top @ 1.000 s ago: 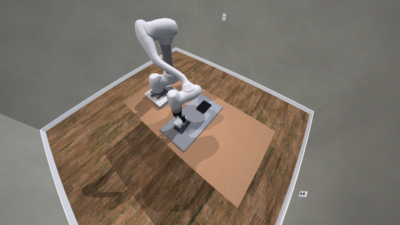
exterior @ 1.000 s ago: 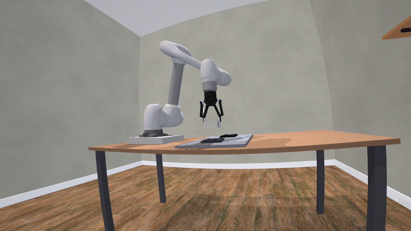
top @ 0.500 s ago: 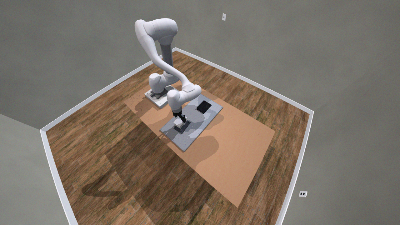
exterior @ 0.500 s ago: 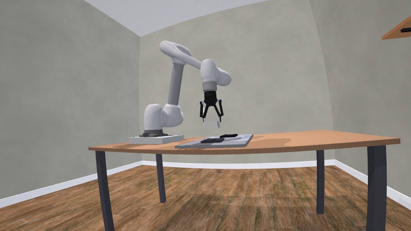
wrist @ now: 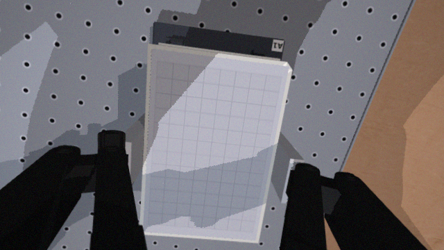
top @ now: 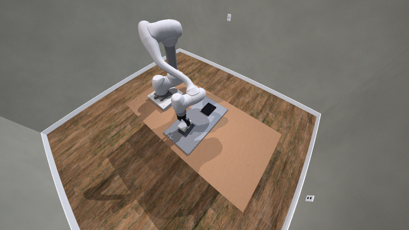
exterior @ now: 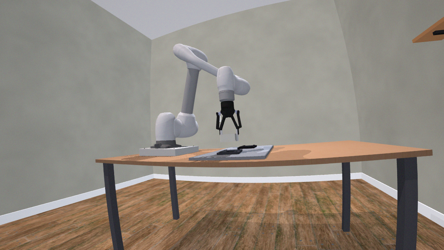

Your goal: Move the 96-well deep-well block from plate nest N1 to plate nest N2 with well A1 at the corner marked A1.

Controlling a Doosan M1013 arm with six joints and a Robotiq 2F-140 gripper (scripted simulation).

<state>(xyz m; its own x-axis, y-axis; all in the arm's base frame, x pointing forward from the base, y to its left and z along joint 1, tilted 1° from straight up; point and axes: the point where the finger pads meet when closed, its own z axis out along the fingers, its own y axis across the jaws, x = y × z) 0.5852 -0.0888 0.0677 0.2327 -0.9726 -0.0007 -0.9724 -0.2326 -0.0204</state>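
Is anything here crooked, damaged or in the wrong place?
Nothing stands out. The gripper holds the deep-well block level above nest N2; nest N2 lies flat on the perforated plate.

A brown wooden table (exterior: 341, 150) carries a grey perforated board (exterior: 262, 151) and the arm's white base plate (exterior: 145, 151)

Matt perforated metal baseplate (wrist: 347, 69)
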